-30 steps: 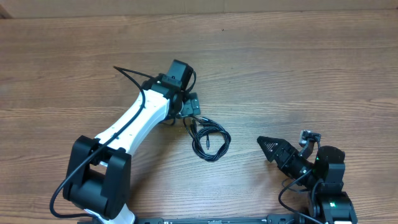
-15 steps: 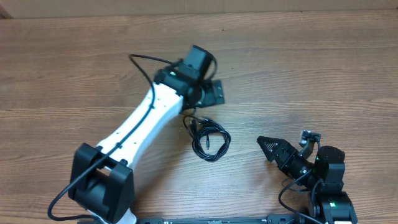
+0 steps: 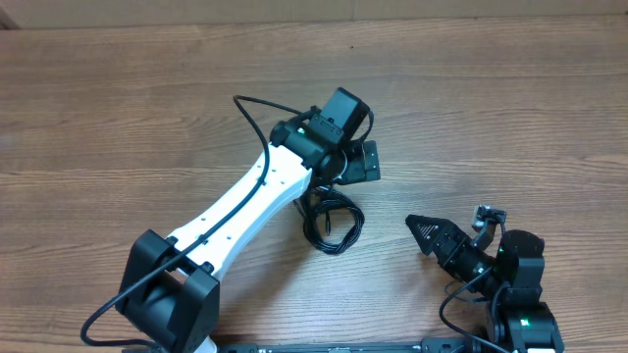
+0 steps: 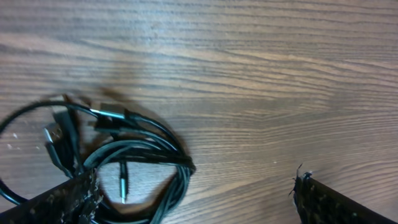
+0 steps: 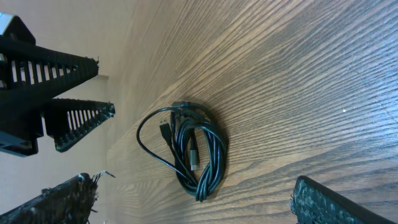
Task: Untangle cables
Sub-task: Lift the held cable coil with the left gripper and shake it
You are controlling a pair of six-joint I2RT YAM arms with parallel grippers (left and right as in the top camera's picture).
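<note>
Left gripper (image 4: 196,185) hovers wide open by the coiled cables (image 3: 332,221) on the wood table (image 3: 510,108), right gripper (image 5: 194,183) sits well apart, jaws spread wide too

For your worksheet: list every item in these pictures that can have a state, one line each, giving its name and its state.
cables: coiled together in one tangled bundle, lying on the table, not gripped.
left end effector: open, holding nothing, over the table at the edge of the bundle.
right end effector: open, holding nothing, clear of the bundle.
</note>
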